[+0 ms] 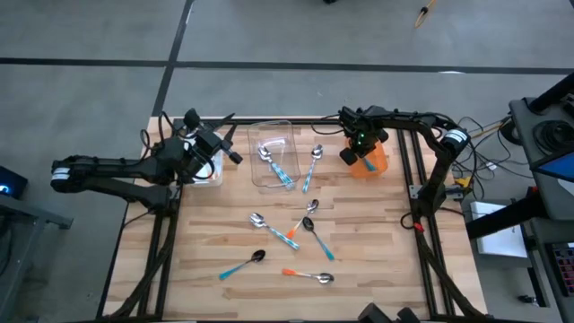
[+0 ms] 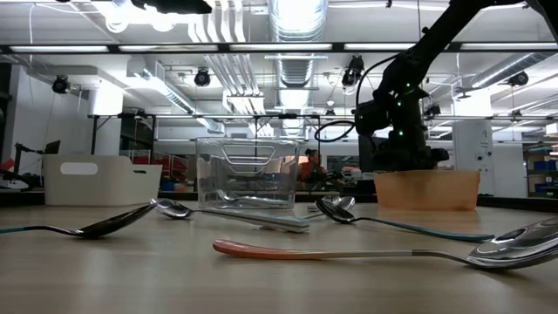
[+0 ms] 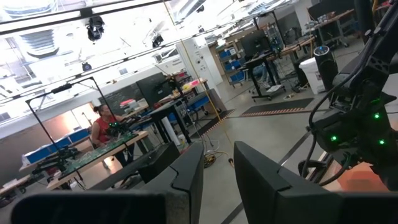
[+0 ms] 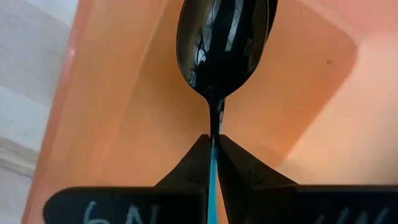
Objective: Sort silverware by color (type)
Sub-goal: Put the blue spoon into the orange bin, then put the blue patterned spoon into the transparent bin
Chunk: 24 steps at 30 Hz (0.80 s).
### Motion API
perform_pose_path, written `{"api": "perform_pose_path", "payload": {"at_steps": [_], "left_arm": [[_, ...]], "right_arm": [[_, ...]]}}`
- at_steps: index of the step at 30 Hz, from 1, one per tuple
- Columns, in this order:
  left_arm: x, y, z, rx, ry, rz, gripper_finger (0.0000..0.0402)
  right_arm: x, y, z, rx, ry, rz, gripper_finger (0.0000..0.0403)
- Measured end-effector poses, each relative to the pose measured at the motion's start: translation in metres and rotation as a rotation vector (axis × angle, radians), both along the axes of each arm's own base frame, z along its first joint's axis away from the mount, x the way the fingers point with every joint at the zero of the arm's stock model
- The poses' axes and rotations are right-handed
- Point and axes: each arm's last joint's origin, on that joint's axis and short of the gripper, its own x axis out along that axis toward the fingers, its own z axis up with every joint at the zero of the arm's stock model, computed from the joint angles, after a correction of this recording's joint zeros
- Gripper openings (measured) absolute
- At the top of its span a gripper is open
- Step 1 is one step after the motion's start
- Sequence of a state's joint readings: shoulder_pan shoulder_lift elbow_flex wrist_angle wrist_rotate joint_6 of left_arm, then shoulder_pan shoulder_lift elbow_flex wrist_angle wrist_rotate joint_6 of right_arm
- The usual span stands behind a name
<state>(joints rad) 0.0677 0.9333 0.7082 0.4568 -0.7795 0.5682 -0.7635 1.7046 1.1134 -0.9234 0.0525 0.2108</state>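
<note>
Right gripper [image 4: 212,163] holds dark spoon [image 4: 222,50] bowl-forward.

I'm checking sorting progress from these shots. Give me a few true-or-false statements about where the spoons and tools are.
1. The right tool is shut on a dark-bowled spoon with a blue handle, over the orange bin. True.
2. The clear bin holds no spoons. False: spoons with light blue handles lie in it.
3. The left tool grips a spoon. False: nothing shows between its fingers; it is near the white bin.
4. An orange-handled spoon lies loose on the table. True.
</note>
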Motion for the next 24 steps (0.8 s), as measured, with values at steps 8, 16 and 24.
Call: {"api": "perform_pose_path", "payload": {"at_steps": [8,16,24], "left_arm": [[0.000,0.000,0.000,0.000,0.000,0.000,0.0071],[0.000,0.000,0.000,0.000,0.000,0.000,0.0071],[0.000,0.000,0.000,0.000,-0.006,0.000,0.0071]], "right_arm": [[0.002,-0.002,0.000,-0.017,-0.017,-0.007,0.0011],[0.002,-0.001,0.000,-0.018,-0.016,-0.015,0.0046],[0.004,-0.004,0.014,-0.014,-0.013,0.002,0.0073]]}}
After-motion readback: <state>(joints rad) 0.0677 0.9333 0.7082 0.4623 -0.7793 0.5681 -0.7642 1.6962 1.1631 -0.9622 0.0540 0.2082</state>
